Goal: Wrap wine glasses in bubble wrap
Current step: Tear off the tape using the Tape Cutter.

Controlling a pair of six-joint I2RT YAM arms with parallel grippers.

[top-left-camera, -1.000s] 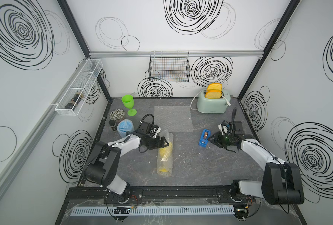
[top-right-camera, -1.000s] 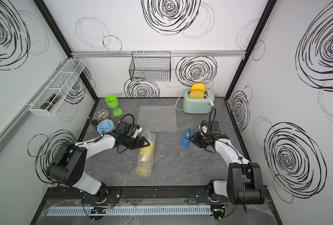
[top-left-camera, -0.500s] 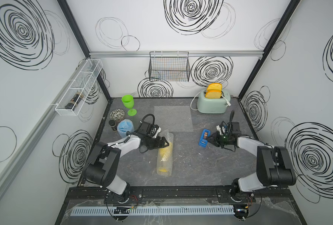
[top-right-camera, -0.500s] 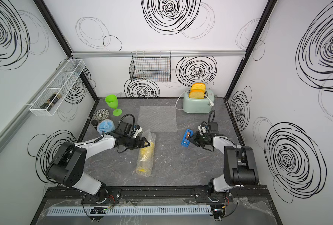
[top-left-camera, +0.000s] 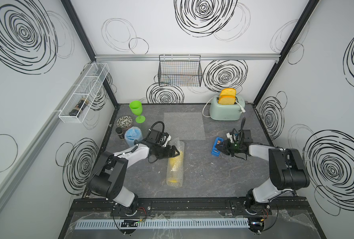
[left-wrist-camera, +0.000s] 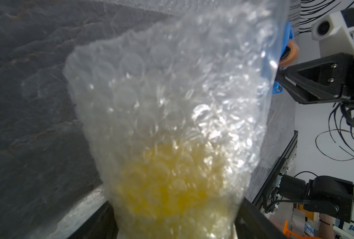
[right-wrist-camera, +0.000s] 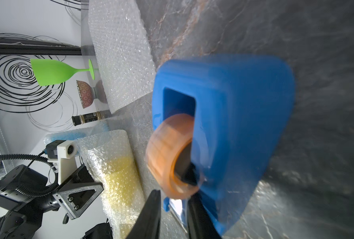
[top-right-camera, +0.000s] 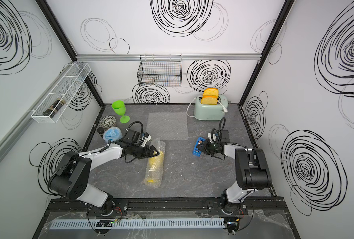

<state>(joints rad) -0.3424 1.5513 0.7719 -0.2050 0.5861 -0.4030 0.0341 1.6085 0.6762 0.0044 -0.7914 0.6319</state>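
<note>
Left side: my left gripper (top-left-camera: 177, 153) reaches in low over the table (top-left-camera: 203, 178) and has hold of the yellow goblet (top-left-camera: 175, 165). The goblet lies on its side near the middle of the table, rolled in bubble wrap (top-left-camera: 179, 144), with its length running front to back. The jaws stand wide. In the left wrist view the fingers (left-wrist-camera: 252, 221) sit either side of the roll, and the wrap fills the whole gap between them. The grip is toward the roll's far end, where empty wrap sticks out past the yellow. Right side: my right gripper (top-left-camera: 220, 147) is at the blue tape dispenser (top-left-camera: 214, 151), which stands on the table well to the right of the roll. In the right wrist view its fingers (right-wrist-camera: 151, 215) are drawn close together below the orange tape roll (right-wrist-camera: 167, 163). That view is blurred, and I cannot tell whether they pinch anything or only bracket it. Remaining items: a flat sheet (top-left-camera: 184, 126) of bubble wrap lies just beyond the roll's far end. The green goblet (top-left-camera: 136, 108) stands upright and bare at the back left. The blue goblet (top-left-camera: 133, 135), bundled in wrap, sits near the left edge beside a dark jar (top-left-camera: 120, 132) and a patterned bowl (top-left-camera: 124, 122).
</note>
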